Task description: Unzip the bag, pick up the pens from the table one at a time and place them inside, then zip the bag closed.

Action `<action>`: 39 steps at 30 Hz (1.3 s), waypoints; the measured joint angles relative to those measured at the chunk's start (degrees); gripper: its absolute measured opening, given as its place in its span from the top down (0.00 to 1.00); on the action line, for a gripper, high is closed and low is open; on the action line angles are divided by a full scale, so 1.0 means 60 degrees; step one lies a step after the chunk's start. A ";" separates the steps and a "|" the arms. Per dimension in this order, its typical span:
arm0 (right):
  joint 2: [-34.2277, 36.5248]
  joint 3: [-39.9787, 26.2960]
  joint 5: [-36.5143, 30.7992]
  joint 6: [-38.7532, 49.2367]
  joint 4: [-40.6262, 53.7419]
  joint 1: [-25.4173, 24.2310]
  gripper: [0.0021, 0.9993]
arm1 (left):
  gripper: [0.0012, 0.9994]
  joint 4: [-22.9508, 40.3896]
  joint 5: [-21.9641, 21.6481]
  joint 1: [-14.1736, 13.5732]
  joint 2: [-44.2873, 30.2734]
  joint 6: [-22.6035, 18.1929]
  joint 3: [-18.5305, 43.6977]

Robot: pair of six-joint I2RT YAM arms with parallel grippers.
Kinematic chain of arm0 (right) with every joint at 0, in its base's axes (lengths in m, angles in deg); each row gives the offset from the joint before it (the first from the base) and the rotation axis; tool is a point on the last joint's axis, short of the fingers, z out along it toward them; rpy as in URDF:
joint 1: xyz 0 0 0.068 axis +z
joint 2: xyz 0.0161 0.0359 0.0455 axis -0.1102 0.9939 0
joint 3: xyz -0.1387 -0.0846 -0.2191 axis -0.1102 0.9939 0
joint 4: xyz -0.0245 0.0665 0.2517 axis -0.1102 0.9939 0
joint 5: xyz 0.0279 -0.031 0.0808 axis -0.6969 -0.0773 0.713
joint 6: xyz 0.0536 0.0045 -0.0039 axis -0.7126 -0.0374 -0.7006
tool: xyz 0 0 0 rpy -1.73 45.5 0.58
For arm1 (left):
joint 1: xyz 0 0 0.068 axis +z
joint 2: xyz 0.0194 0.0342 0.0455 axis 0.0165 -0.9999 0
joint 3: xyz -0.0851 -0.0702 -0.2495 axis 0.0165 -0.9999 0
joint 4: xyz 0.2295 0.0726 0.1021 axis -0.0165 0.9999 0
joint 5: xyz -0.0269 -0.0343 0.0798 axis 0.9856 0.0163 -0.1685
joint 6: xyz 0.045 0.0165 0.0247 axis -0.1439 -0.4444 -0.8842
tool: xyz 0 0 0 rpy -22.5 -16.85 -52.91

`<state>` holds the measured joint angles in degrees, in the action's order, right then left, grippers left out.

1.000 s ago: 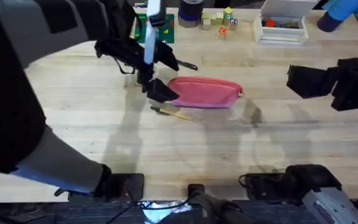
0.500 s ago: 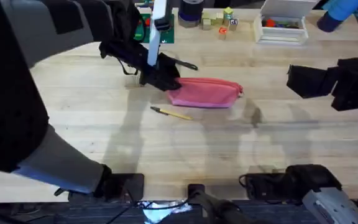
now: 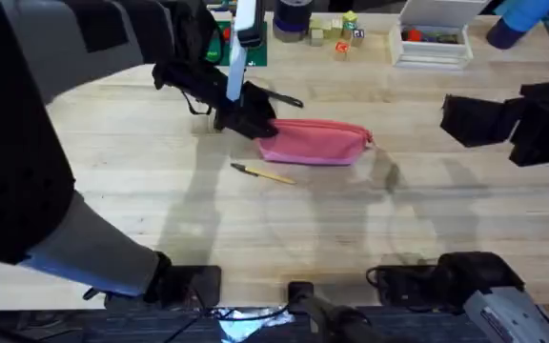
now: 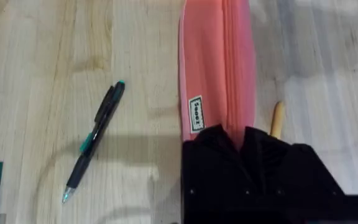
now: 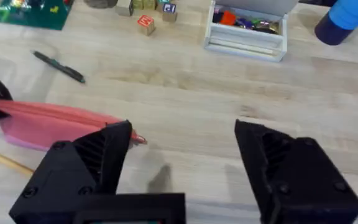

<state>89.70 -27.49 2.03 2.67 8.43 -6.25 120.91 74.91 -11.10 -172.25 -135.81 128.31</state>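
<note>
The pink bag [image 3: 315, 141] lies lengthwise at mid-table, its zipper running along the top [image 4: 229, 56]. My left gripper [image 3: 258, 128] sits at the bag's left end, and in the left wrist view its black fingers [image 4: 240, 142] are pinched together on that end of the fabric. A black pen [image 3: 280, 98] lies just behind the bag [image 4: 96, 142]. The tan-yellow pen [image 3: 264, 173] lies in front of it, its end poking out beside my fingers [image 4: 277, 119]. My right gripper [image 3: 452, 124] hovers open to the right of the bag [image 5: 48, 121], holding nothing [image 5: 182, 134].
Along the table's [image 3: 351, 229] far edge stand a white box [image 3: 433, 40] of small items, some toy blocks [image 3: 339, 32], a green board [image 3: 246, 46] and a blue object [image 3: 520, 21]. Bare wood lies in front of the bag.
One second ago my left gripper was open, at the bag's left end. It has closed on the bag's left end and held still for the last half second. The right arm has not moved.
</note>
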 joint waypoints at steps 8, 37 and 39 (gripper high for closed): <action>0.0849 -0.0015 0.0007 0.2009 0.0089 0.0000 0.00 | 0.96 -0.0018 -0.0004 0.0000 0.0000 0.0000 0.0000; 0.4223 -0.0015 0.2280 0.8813 -0.0538 -0.0033 0.00 | 0.96 -0.0142 -0.0015 0.0000 0.0000 0.0003 0.0000; 0.4278 -0.0018 0.2837 0.9222 -0.0516 -0.0140 0.00 | 0.96 -0.0142 -0.0015 0.0000 0.0000 0.0002 0.0000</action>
<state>115.37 -27.60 19.05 58.00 5.33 -7.09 120.06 74.83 -11.10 -172.25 -135.80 128.31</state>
